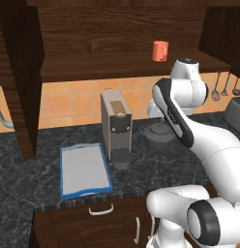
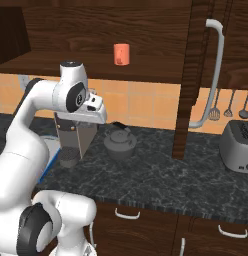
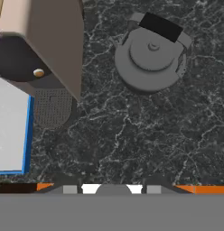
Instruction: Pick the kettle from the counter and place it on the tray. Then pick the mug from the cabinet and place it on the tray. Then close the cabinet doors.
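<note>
Nothing looks done yet: the kettle [image 3: 151, 58] sits on the counter [image 3: 132, 135] beside the coffee machine [image 1: 115, 127], the tray [image 1: 83, 169] near the front edge is bare, the mug [image 2: 121, 54] waits in the open cabinet [image 1: 117, 65], and the gripper [image 3: 111, 187] hovers above (empty, its opening impossible to tell).

Dark speckled stone worktop [image 1: 25, 174]: blue-rimmed flat tray [image 1: 84, 169] left; tall beige-grey coffee machine [image 1: 116, 127] beside it; squat dark grey kettle [image 2: 120, 142] right of the machine. Small orange-red mug [image 1: 160, 51] on the wood cabinet shelf [image 1: 93, 65] above.

Kettle [image 2: 119, 142]: dark grey, upright on counter [image 2: 161, 170], lid on, right of tray [image 1: 84, 169], apart. Tray flat, blue-rimmed, bare. Orange mug [image 1: 160, 51] upright on cabinet [image 1: 117, 63] shelf; doors [image 2: 196, 75] open.
</note>
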